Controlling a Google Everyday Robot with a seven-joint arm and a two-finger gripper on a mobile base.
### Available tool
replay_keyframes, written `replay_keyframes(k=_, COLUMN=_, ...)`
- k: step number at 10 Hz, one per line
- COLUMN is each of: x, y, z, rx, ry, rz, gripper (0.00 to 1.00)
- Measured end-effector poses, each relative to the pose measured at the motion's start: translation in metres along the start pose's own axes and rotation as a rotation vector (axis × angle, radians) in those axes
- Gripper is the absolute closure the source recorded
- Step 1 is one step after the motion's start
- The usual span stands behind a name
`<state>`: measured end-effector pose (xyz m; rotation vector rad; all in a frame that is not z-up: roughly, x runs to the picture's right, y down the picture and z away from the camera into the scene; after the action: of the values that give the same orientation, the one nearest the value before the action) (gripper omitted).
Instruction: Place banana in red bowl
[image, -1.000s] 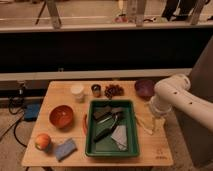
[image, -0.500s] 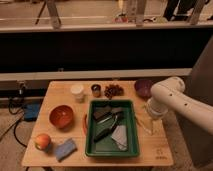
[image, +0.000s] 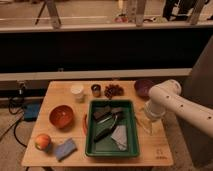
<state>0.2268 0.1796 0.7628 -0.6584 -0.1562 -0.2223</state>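
Note:
The banana (image: 143, 125) is a slender pale piece lying on the wooden table just right of the green tray. My gripper (image: 149, 119) hangs from the white arm that comes in from the right. It points down right over the banana with its fingers open, and the banana is partly hidden beneath them. The red bowl (image: 61, 116) stands upright on the left side of the table, on the far side of the tray from the gripper, with nothing in it.
The green tray (image: 90, 131) in the middle holds dark utensils and a grey cloth. A purple bowl (image: 143, 87), dark grapes (image: 113, 90), a small dark cup (image: 96, 90) and a white cup (image: 77, 92) line the back. An orange-red fruit (image: 42, 141) and a blue sponge (image: 65, 148) sit front left.
The arm has shifted slightly left and down, bringing the gripper closer over the banana. Nothing on the table has moved.

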Motion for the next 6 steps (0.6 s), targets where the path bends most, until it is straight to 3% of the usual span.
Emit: replay_keyframes(k=6, x=0.008, y=-0.002, z=0.022, rx=-0.007, ry=-0.027, rz=0.002, gripper=0.2)
